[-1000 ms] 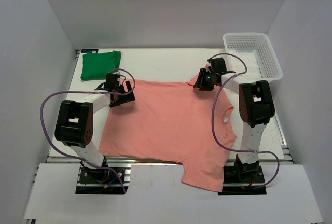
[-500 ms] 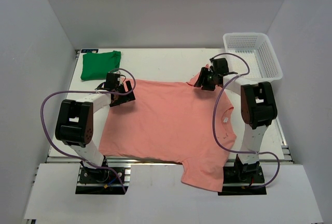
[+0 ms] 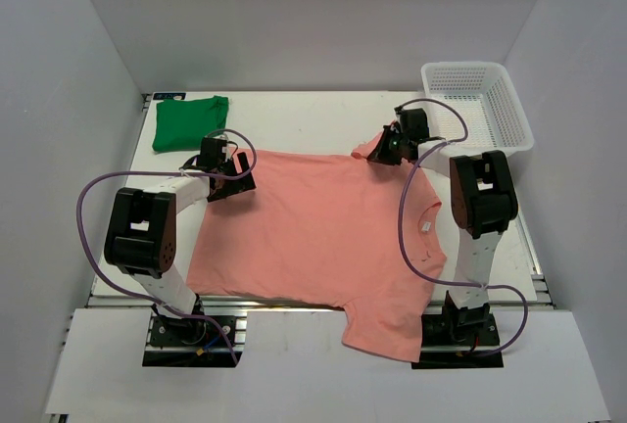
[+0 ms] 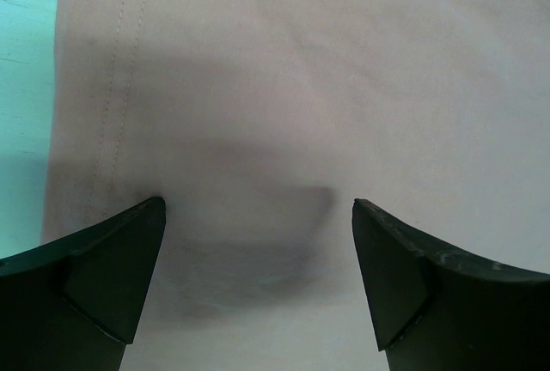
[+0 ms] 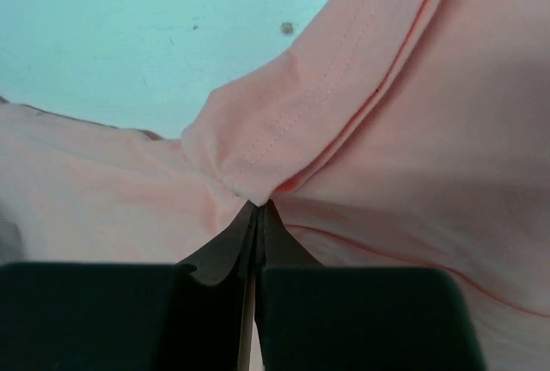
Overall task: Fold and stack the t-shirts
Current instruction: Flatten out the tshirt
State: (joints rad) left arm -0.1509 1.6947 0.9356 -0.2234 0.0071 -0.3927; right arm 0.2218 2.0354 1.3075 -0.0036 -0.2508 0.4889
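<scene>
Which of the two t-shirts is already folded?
The bright green t-shirt, a small rectangle lying at the far left. The salmon-pink t-shirt lies spread open across the middle, with the right tool pinching its sleeve.

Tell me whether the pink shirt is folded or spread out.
Spread out: the pink shirt lies flat across the table, one sleeve pinched by the right claw.

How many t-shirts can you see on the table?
2. The salmon-pink t-shirt lies spread open across the middle of the table, and the green t-shirt sits folded at the far left corner. Another could be hidden under the pink one.
</scene>
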